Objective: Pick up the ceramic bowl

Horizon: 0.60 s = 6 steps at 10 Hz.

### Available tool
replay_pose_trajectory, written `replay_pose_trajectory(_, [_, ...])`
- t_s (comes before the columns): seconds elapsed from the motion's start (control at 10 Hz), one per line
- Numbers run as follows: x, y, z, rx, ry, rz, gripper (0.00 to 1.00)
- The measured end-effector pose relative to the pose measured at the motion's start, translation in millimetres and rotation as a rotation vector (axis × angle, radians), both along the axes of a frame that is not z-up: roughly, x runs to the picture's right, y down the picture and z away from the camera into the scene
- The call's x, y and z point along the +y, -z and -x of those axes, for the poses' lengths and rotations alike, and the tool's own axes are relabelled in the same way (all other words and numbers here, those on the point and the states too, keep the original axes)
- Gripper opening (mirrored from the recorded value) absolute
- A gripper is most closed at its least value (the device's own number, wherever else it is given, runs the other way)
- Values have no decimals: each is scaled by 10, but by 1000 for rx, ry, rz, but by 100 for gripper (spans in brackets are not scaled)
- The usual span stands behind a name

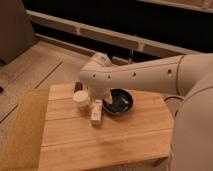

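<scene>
The bowl (pixel 122 103) sits far on the table (pixel 125 145), right of the cup (pixel 81 98). Our gripper (pixel 103 101) hangs by its left rim; we cannot tell if it is apart or together. We think the bowl is slippery and breakable, so pinch the rim.

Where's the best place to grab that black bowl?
The bowl sits upright, shallow and open, so probably pinch its thin rim from above, on the side away from the cup and box. The gripper is at its cup-side edge.
</scene>
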State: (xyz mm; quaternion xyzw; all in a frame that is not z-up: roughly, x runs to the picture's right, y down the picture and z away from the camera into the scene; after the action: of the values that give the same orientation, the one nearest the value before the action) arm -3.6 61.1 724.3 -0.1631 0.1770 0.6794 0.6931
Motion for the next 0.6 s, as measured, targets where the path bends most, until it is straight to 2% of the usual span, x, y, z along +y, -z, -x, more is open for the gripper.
replay_pose_trajectory(0.3, [17, -183, -431, 22, -69, 3, 65])
replay_pose_trajectory(0.6, [16, -368, -706, 14, -113, 20, 65])
